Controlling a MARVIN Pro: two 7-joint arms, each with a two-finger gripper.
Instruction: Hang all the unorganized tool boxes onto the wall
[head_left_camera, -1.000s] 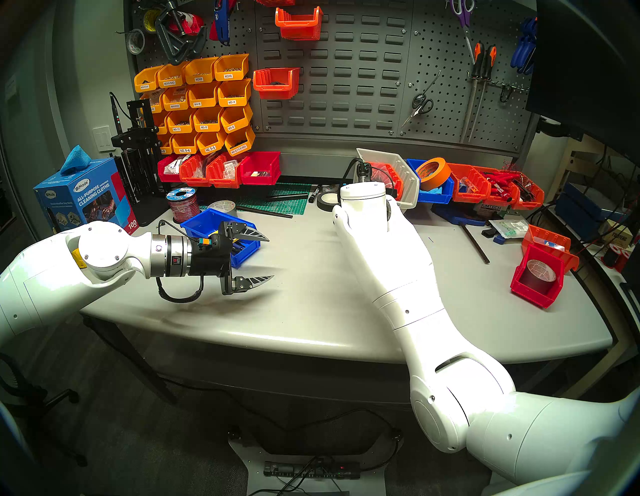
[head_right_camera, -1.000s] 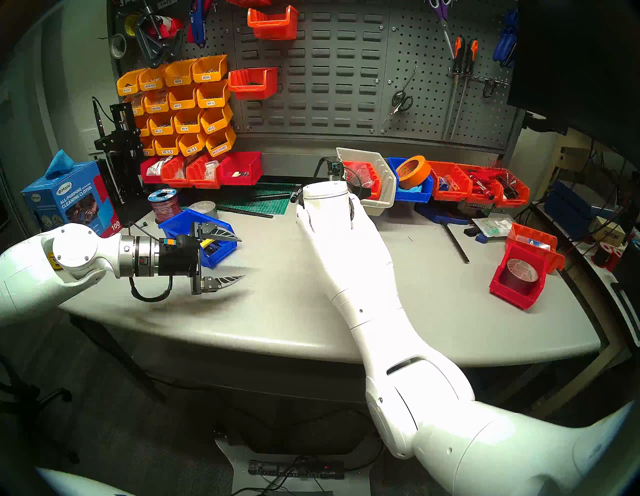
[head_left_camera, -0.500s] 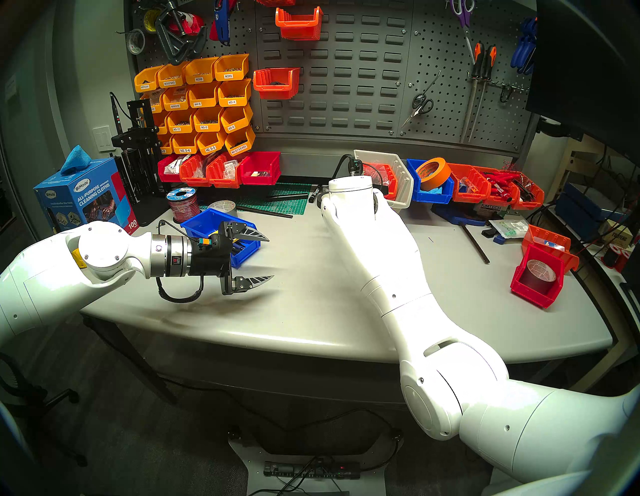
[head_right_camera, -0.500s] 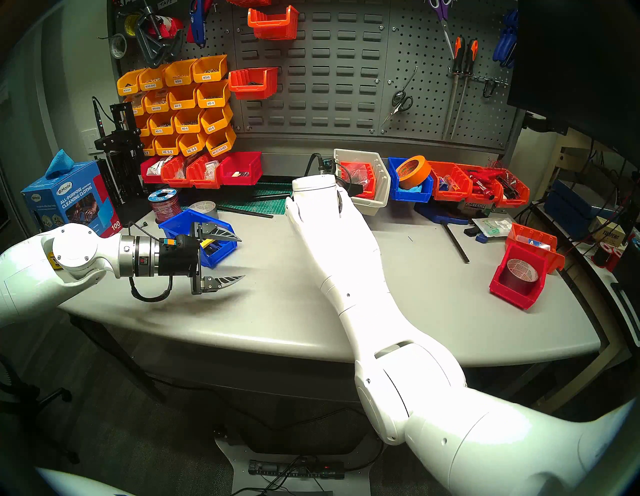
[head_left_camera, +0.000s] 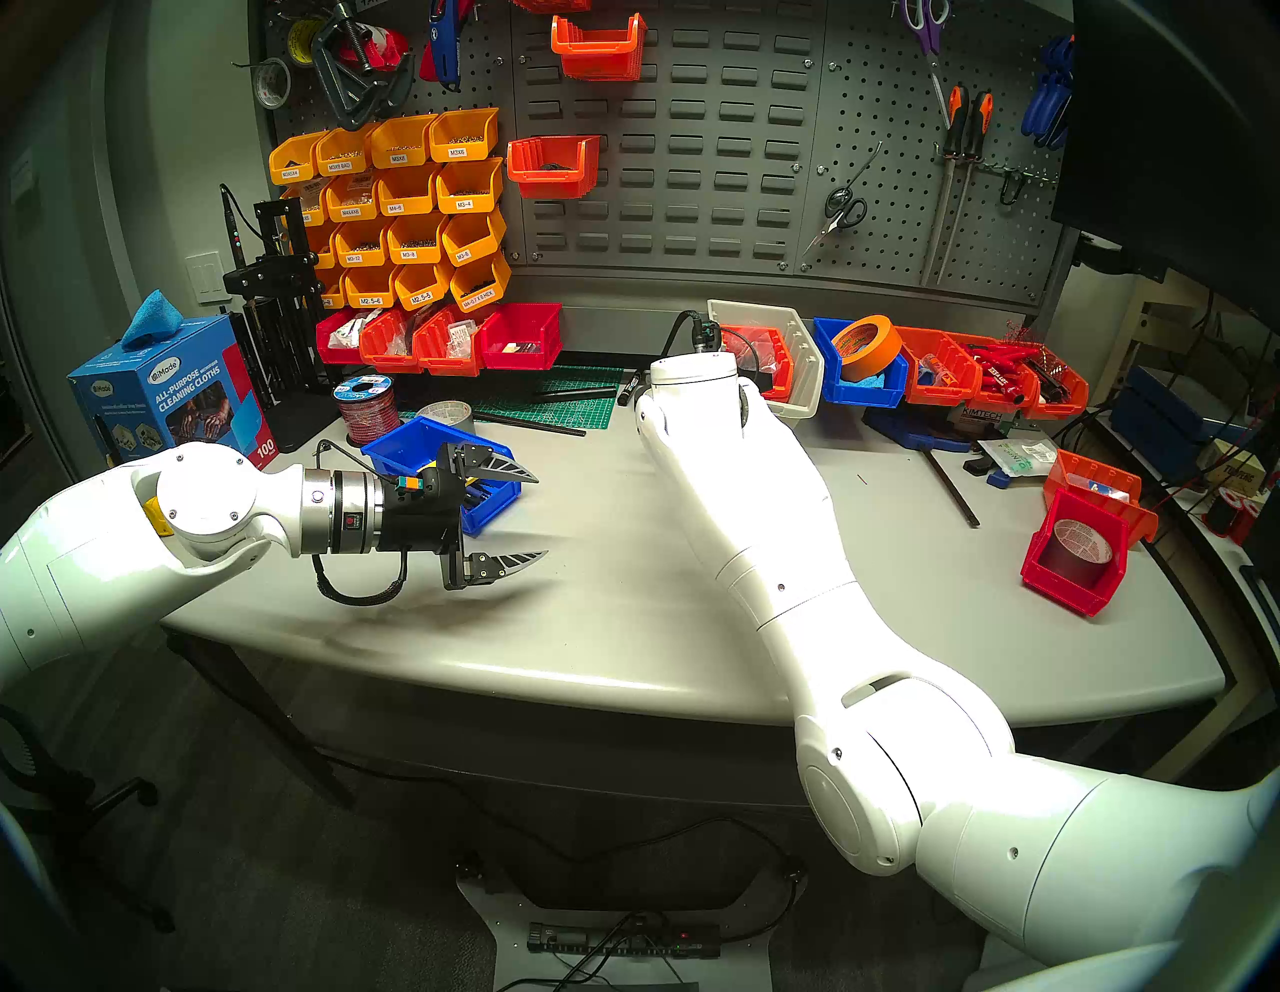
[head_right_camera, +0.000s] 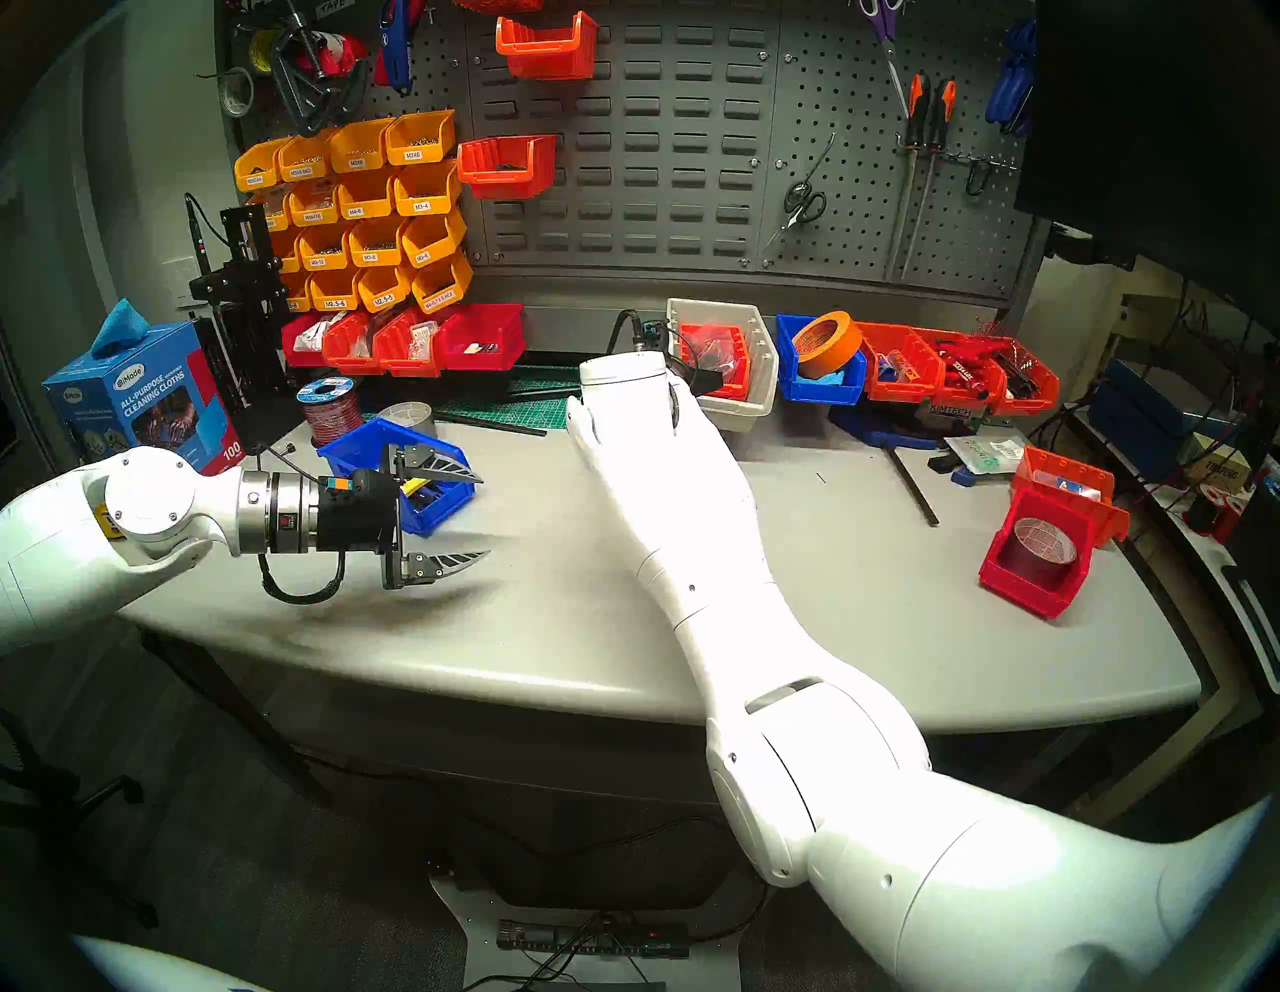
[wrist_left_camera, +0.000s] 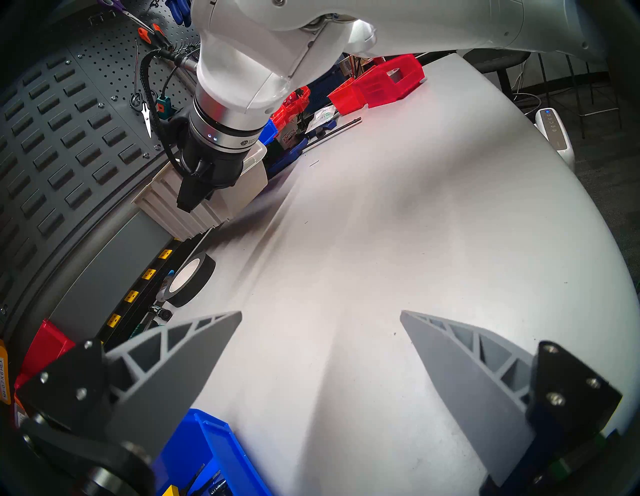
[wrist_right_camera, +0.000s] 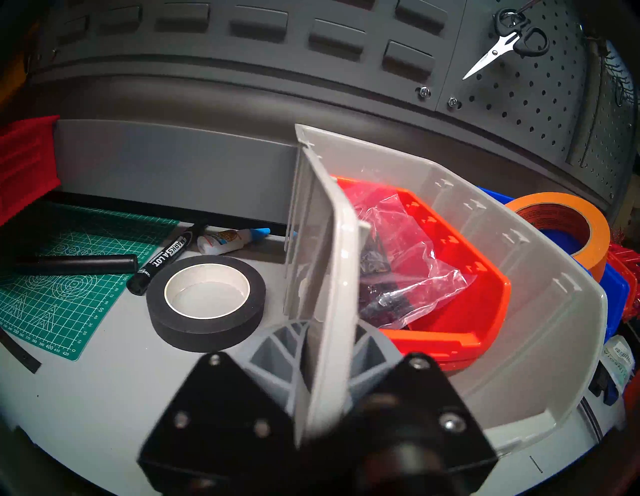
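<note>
My right gripper (wrist_right_camera: 329, 332) is shut on the left side wall of the beige tool box (wrist_right_camera: 519, 277), which sits low at the table's back, below the wall (head_left_camera: 692, 173). The beige tool box (head_left_camera: 803, 353) holds an orange-red bin with a plastic bag. A blue tool box (head_left_camera: 866, 395) to its right carries an orange tape roll. Another blue tool box (head_left_camera: 415, 443) lies at the table's left, just behind my left gripper (head_left_camera: 541, 516), which hovers open and empty. In the left wrist view its fingers (wrist_left_camera: 194, 350) are wide apart over bare table.
A black tape roll (wrist_right_camera: 207, 298), a marker and a green cutting mat (wrist_right_camera: 52, 277) lie left of the beige box. Three orange-red bins (head_left_camera: 554, 166) hang on the louvre panel. Joined orange-red bins (head_left_camera: 990, 374) line the back right; a red bin (head_left_camera: 1070, 561) stands front right.
My right arm has swung left, carrying the beige tool box a little leftward and tipping it flatter. The left arm has not moved.
</note>
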